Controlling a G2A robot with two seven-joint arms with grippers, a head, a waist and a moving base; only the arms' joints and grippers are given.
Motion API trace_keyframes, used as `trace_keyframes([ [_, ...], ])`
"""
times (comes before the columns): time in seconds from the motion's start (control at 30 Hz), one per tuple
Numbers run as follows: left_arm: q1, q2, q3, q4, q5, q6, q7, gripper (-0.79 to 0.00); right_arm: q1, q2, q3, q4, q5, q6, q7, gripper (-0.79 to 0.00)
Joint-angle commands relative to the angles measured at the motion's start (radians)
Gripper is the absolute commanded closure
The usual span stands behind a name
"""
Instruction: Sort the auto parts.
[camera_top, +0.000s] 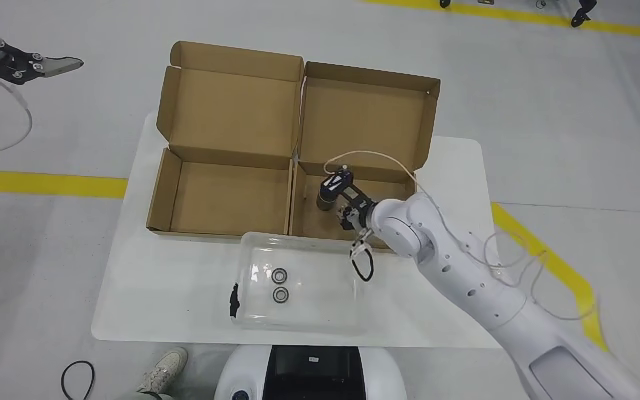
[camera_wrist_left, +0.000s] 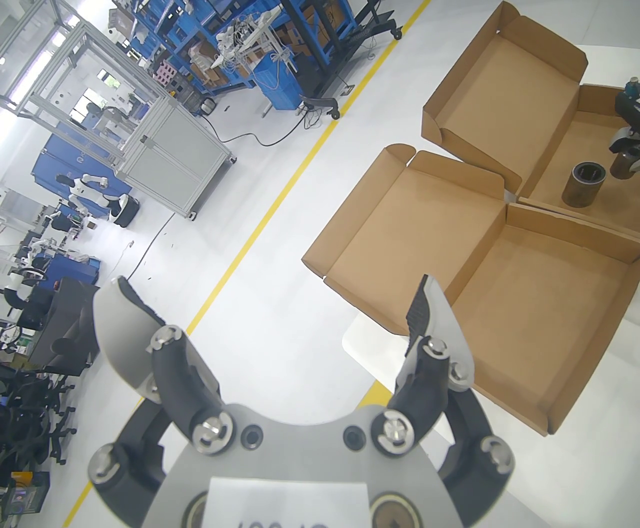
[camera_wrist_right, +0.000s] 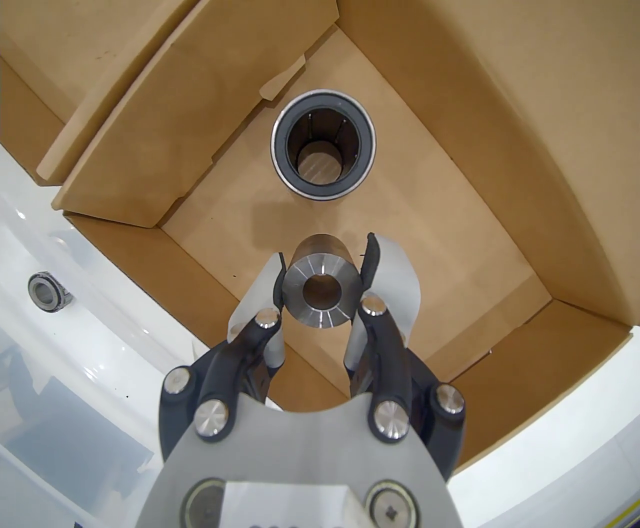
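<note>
My right gripper (camera_wrist_right: 322, 280) is shut on a short steel sleeve (camera_wrist_right: 321, 292) with a bore through it, held over the floor of the right cardboard box (camera_top: 385, 185). Just beyond it a dark, steel-rimmed hollow cylinder (camera_wrist_right: 323, 145) stands upright in the same box (camera_wrist_right: 450, 240). The left cardboard box (camera_top: 215, 195) holds nothing. A clear plastic tray (camera_top: 330, 300) at the table's front holds two small ring bearings (camera_top: 282, 283). My left gripper (camera_wrist_left: 274, 290) hangs open with nothing in it, off the table's far left corner (camera_top: 40, 68).
A small black piece (camera_top: 233, 300) lies at the tray's left edge. Both box lids (camera_top: 235, 95) stand open toward the back. The white table (camera_top: 140, 280) has bare room to the left of the tray. A cable (camera_top: 385, 160) loops over the right box.
</note>
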Motion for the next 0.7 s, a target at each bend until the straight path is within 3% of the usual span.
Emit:
trace_keyframes([
  [0.0,0.000,0.000,0.000,0.000,0.000,0.000,0.000,-0.785,0.003,-0.005,-0.003,0.015,-0.001,0.003,-0.002,-0.117],
  [0.17,0.000,0.000,0.000,0.000,0.000,0.000,0.000,-0.785,0.013,-0.022,-0.016,0.060,0.006,0.005,-0.006,-0.139],
  [0.23,0.000,0.000,0.000,0.000,0.000,0.000,0.000,-0.785,0.019,-0.027,-0.019,0.073,0.006,0.001,-0.008,-0.215],
  [0.27,0.000,0.000,0.000,0.000,0.000,0.000,0.000,-0.785,0.021,-0.030,-0.020,0.077,0.005,0.000,-0.009,-0.299],
  [0.3,0.000,0.000,0.000,0.000,0.000,0.000,0.000,-0.785,0.023,-0.032,-0.020,0.081,0.005,0.001,-0.009,-0.437],
  [0.33,0.000,0.000,0.000,0.000,0.000,0.000,0.000,-0.785,0.024,-0.034,-0.020,0.083,0.002,0.001,-0.010,-0.699],
  [0.37,0.000,0.000,0.000,0.000,0.000,0.000,0.000,-0.785,0.025,-0.036,-0.020,0.086,0.000,0.002,-0.008,-0.785],
  [0.67,0.000,0.000,0.000,0.000,0.000,0.000,0.000,-0.785,-0.001,-0.030,0.027,0.022,-0.043,0.012,-0.008,-0.785],
])
